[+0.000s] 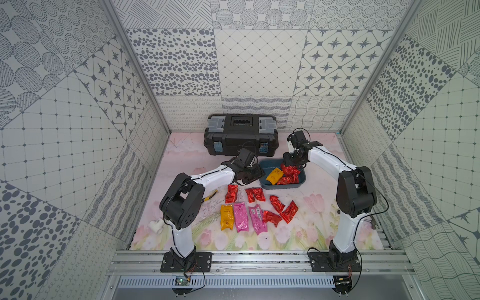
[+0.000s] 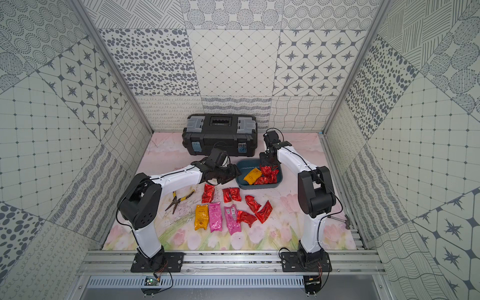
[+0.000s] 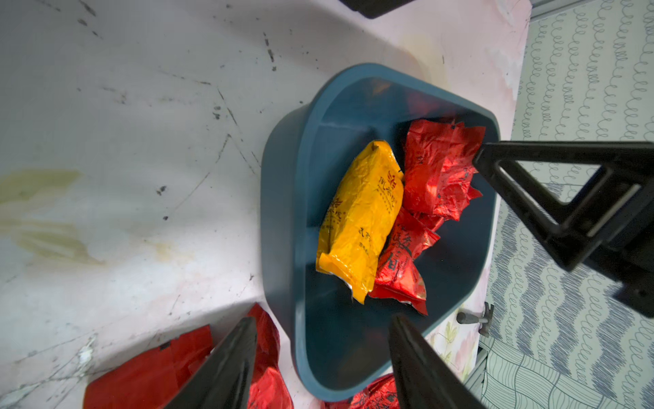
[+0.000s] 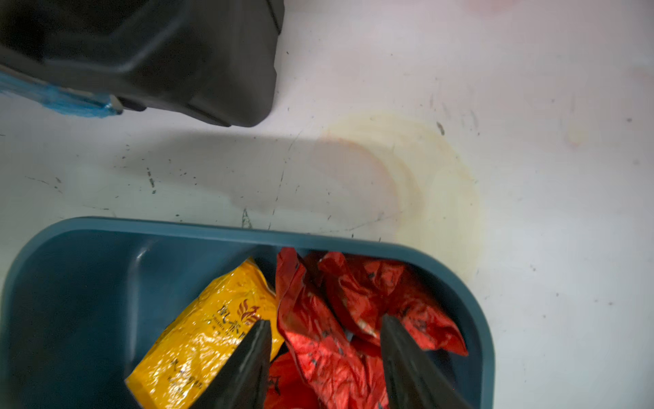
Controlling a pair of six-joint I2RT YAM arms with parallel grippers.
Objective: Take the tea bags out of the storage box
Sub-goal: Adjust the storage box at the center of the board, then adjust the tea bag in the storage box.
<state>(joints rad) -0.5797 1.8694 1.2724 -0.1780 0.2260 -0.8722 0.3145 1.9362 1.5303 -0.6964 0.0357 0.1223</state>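
Storage box (image 1: 267,166) sits toward the back of the bench (image 1: 311,228), right of centre, just in front of the black toolbox's (image 1: 241,135) right end. Left inside: one orange-yellow pkt (image 4: 205,333) and a heap of red pkts (image 3: 439,170) bunched at the box's right end. The other tea bags are out, spread mid-bench toward the front edge, incl. two pink pkts (image 1: 241,217).

Right pincer (image 4: 325,320) is down in the box, jaws roughly half apart, straddling one crinkled red pkt. Can't tell if the pads touch foil yet. Left pincer (image 3: 322,318) hangs at the box's left end, jaws apart, nothing in them.

To do this grab well, I'd say:
- Go a touch deeper so the pads bite the pkt's body, not a loose foil flap, which prob. slips.
- Close on one pkt only. The reds overlap, so a neighbour may ride up w/ it.
- Lift straight up till clear of the rim, then swing toward the front edge.
- The box looks light & shallow and could skid if foil snags the wall. The left pincer is well placed to steady the rim.
- Set down on a bare patch, apart from those already laid out.
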